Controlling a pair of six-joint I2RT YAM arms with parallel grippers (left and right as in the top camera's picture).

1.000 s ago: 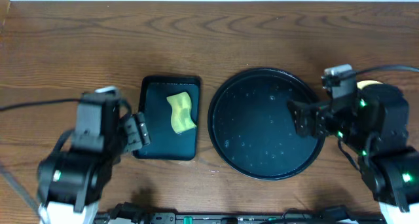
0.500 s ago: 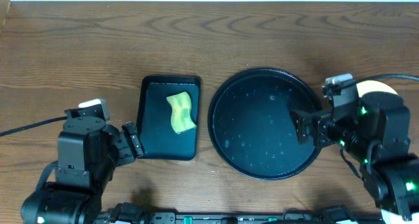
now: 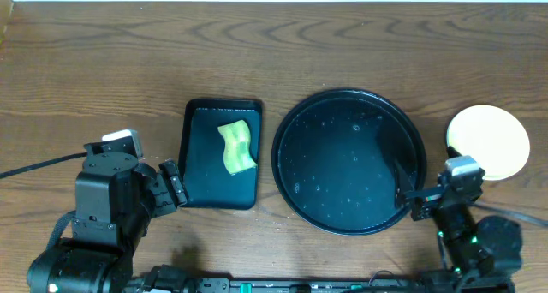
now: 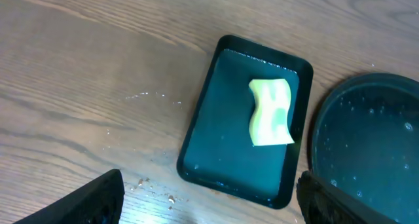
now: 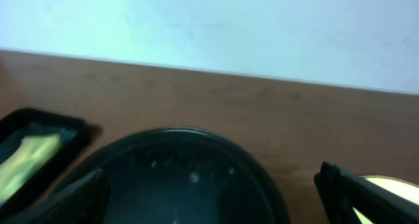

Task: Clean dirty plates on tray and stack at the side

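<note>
The large round black tray [image 3: 342, 169] sits at centre, wet with droplets, with no plate on it. A pale yellow plate [image 3: 488, 141] lies on the table to the right of the tray; I cannot tell whether other plates lie under it. Its edge shows in the right wrist view [image 5: 387, 182]. My right gripper [image 3: 409, 199] is open and empty at the tray's front right rim [image 5: 196, 185]. My left gripper [image 3: 171, 183] is open and empty, left of the small teal tray and above bare wood [image 4: 209, 207].
A rectangular dark teal tray [image 3: 201, 169] holds a yellow-green sponge [image 3: 237, 147] left of the black tray; both show in the left wrist view [image 4: 222, 132] [image 4: 270, 112]. Water drops lie on the wood near the teal tray. A pale wall runs behind the table.
My right arm has drawn back toward the front edge, uncovering the pale yellow plate. My left arm drew back earlier and has held still since.
</note>
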